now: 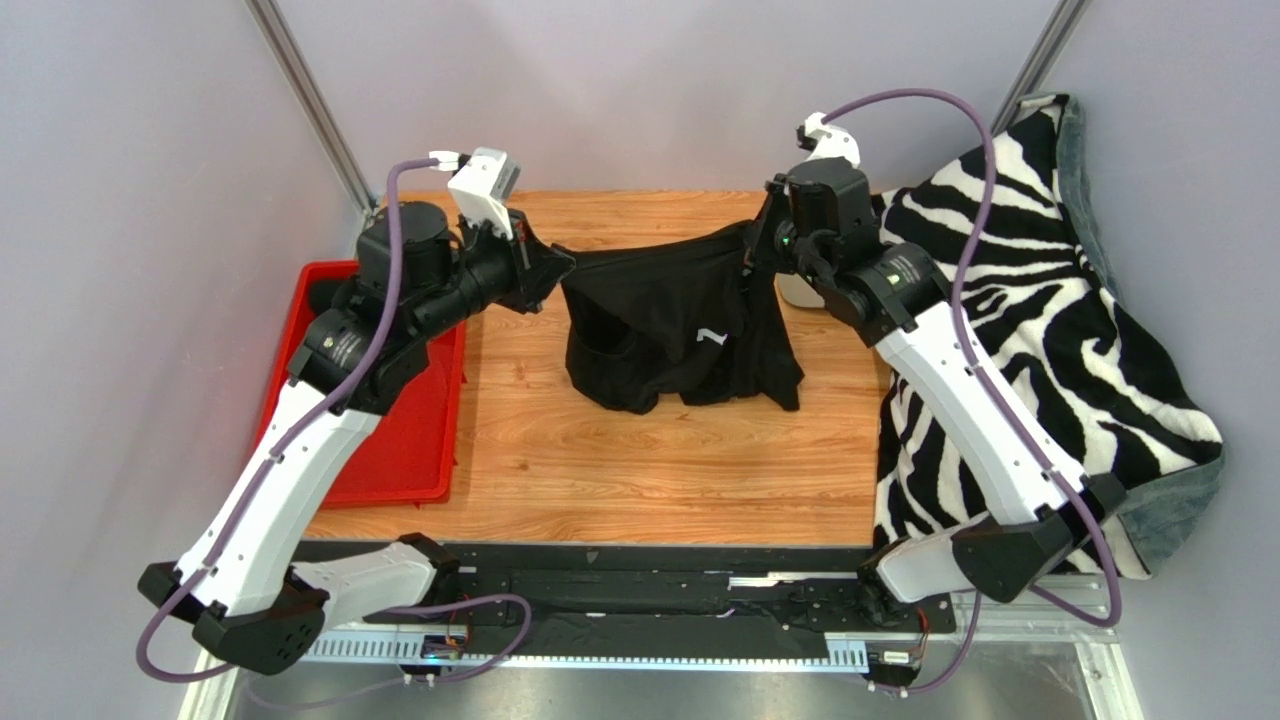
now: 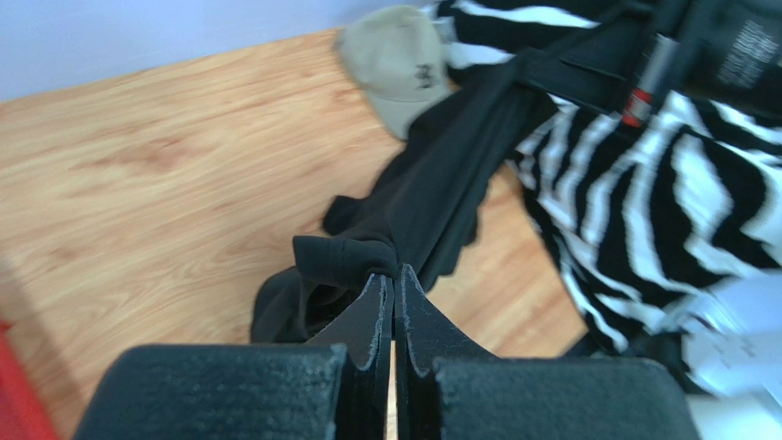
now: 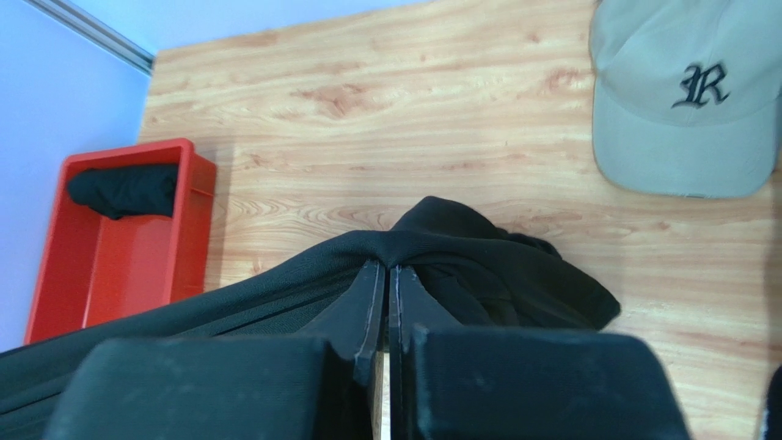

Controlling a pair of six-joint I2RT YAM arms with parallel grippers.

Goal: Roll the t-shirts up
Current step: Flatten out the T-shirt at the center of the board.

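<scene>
Black t-shirts: two – hanging t-shirt (image 1: 684, 323), rolled bundle (image 3: 124, 190). Red tray (image 1: 413, 443): one. Beige cap (image 3: 684, 101): one. Zebra blanket (image 1: 1037, 330): one. Wooden table (image 1: 601, 473): one. Grippers: two – left gripper (image 2: 395, 275), right gripper (image 3: 386, 270).

A wooden table (image 1: 661, 465) carries a red tray (image 1: 398, 450) along its left edge. To the right of the tray, the lower folds of a black t-shirt (image 1: 676, 338) rest on the wood at mid-table. Farther right of the tray lies a beige cap (image 3: 684, 101), and farthest from the tray a zebra-striped blanket (image 1: 1037, 330) covers the opposite edge and spills over it.
</scene>
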